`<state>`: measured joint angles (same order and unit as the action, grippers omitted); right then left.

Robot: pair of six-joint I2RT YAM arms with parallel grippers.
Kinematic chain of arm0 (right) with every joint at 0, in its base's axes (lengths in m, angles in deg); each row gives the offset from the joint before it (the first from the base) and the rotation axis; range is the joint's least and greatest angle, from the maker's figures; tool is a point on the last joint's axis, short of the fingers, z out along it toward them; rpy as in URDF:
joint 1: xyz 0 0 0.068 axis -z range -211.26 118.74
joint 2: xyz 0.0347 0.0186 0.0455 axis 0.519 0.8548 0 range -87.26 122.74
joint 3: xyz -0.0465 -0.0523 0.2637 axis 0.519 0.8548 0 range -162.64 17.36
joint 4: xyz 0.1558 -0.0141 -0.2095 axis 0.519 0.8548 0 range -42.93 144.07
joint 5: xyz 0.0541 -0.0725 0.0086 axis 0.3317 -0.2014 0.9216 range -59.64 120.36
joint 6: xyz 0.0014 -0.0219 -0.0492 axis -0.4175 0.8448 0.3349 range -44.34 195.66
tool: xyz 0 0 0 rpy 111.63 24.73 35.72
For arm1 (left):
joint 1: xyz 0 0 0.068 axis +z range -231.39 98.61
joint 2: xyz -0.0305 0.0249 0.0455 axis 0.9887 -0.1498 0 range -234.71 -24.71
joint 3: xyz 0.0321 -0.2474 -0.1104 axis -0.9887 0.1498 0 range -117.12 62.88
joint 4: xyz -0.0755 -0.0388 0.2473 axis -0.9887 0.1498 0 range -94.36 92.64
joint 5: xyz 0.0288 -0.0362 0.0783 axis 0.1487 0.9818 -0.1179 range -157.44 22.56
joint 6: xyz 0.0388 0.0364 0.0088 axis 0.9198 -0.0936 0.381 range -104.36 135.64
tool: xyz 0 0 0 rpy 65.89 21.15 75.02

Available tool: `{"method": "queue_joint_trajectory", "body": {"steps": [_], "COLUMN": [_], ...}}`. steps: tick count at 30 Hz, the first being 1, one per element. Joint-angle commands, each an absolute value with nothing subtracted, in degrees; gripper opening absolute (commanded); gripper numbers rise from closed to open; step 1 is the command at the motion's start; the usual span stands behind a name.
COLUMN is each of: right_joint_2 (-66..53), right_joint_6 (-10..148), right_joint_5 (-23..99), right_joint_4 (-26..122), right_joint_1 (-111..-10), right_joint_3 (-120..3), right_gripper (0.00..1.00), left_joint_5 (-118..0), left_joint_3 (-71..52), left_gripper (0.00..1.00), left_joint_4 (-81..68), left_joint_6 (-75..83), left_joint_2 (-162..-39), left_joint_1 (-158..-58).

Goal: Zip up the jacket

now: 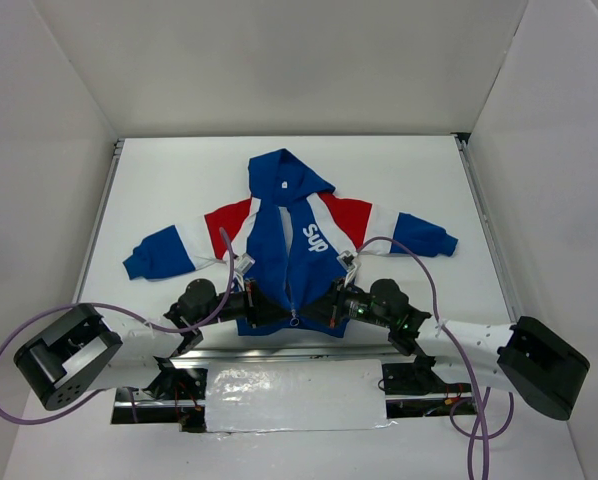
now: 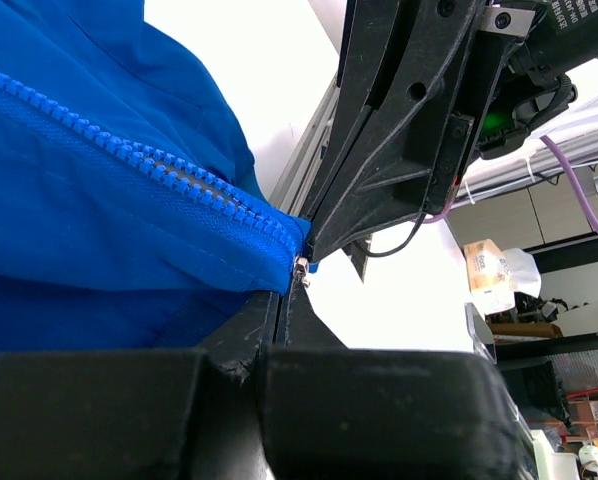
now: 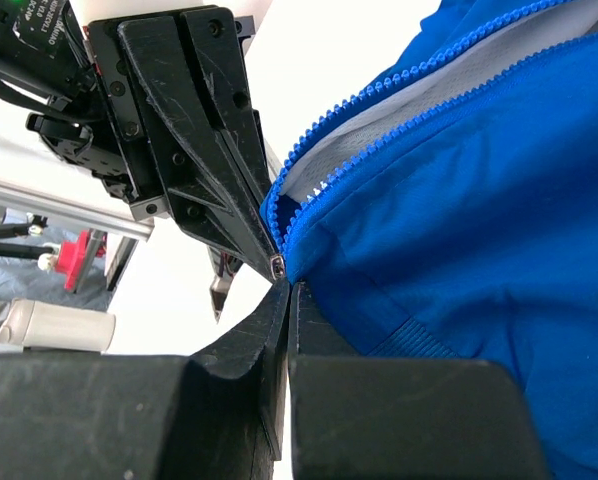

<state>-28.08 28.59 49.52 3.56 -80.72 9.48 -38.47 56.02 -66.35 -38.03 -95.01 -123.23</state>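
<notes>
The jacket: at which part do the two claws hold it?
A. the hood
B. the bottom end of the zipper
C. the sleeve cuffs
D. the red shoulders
B: seen from above, the left claw and the right claw meet at the lower hem of the jacket, one on each side of the zipper end, and both are closed on the blue cloth.

I find the left gripper (image 1: 271, 312) and right gripper (image 1: 320, 308) tip to tip at the jacket (image 1: 279, 250) hem, blocking each other; open table (image 1: 179, 180) lies beyond the hood and past both sleeves.
</notes>
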Motion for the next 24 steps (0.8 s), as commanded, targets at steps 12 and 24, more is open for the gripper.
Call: {"method": "queue_joint_trajectory", "body": {"steps": [12,24], "right_joint_2": [-27.58,-30.13], "right_joint_6": [26.80,25.29], "right_joint_5": [51.63,45.22], "right_joint_4": [-0.92,-1.80], "right_joint_1": [-80.57,-80.57], "right_joint_3": [7.16,5.32], "right_gripper": [0.00,0.00], "left_joint_5": [-36.68,-29.13], "left_joint_3": [55.23,55.14], "left_gripper": [0.00,0.00], "left_joint_4": [-68.51,-78.97], "left_joint_6": [-35.16,-38.85], "left_joint_2": [-95.29,-99.94], "left_joint_1": [-123.49,-123.49]}}
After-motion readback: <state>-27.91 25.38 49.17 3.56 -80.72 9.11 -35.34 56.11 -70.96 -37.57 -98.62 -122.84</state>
